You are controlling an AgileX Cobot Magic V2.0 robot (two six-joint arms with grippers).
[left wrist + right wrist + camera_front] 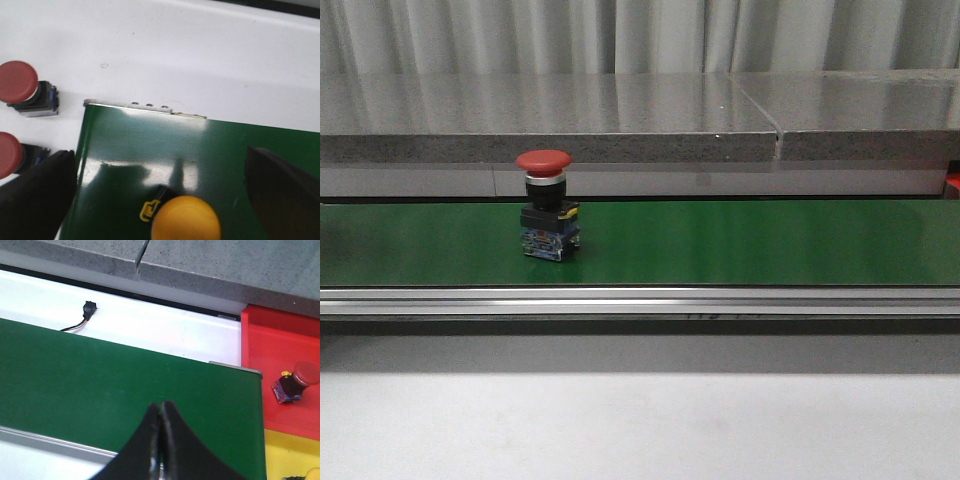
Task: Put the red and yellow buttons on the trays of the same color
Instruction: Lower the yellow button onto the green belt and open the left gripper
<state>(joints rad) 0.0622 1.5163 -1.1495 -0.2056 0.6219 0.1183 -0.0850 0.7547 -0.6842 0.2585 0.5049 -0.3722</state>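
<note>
A red mushroom-head push button on a black and blue switch block (547, 205) stands upright on the green conveyor belt (740, 242), left of the middle in the front view. Behind the belt runs a grey speckled stone ledge (620, 130), and a white tabletop (640, 425) lies in front of it.

In the left wrist view, the left gripper (160, 192) is released, its 2 black fingers (37, 197) spread wide on either side of a yellow mushroom-head push button (186, 220) that sits on the green belt near the belt's end. The fingers do not touch the button. Beside the belt's end, 2 more red mushroom-head buttons (19, 82) rest on the white surface.

In the right wrist view, the right gripper (161, 417) is clenched, its 2 black fingertips (150, 425) pressed together with nothing between them, over the other end of the belt. Just past that end sits a red plastic tray (265, 345) holding 1 red-capped button (296, 381) that lies tilted. A yellow plastic tray (285, 452) adjoins the red one, with a small yellow object at its edge that is too cropped to identify.
</note>
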